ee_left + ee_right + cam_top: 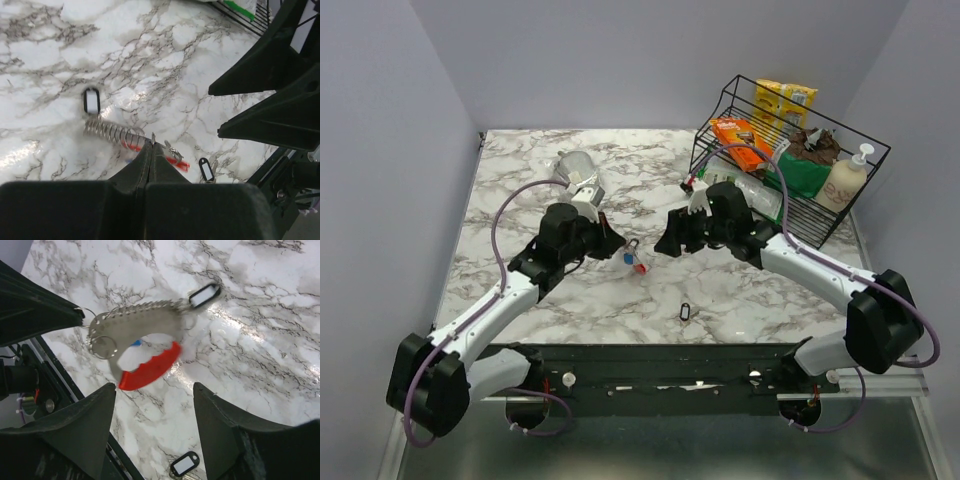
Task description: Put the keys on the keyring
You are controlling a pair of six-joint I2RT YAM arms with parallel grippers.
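We find the left fingers (141,167) pressed shut on the thin metal of the keyring (633,257), near the middle of the surface (520,195). The right fingers (87,432) stand wide apart. The red tag (150,371) lies at their 12 o'clock, untouched. One key (204,295) sits blurred at the keyring's far end. A second key (685,311) lies apart, toward 5 o'clock in the top view.

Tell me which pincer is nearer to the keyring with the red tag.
Left. The left pincer is shut on the thin metal of the keyring, so it touches it. The right pincer is open, facing the keyring from the other side with a gap between them.
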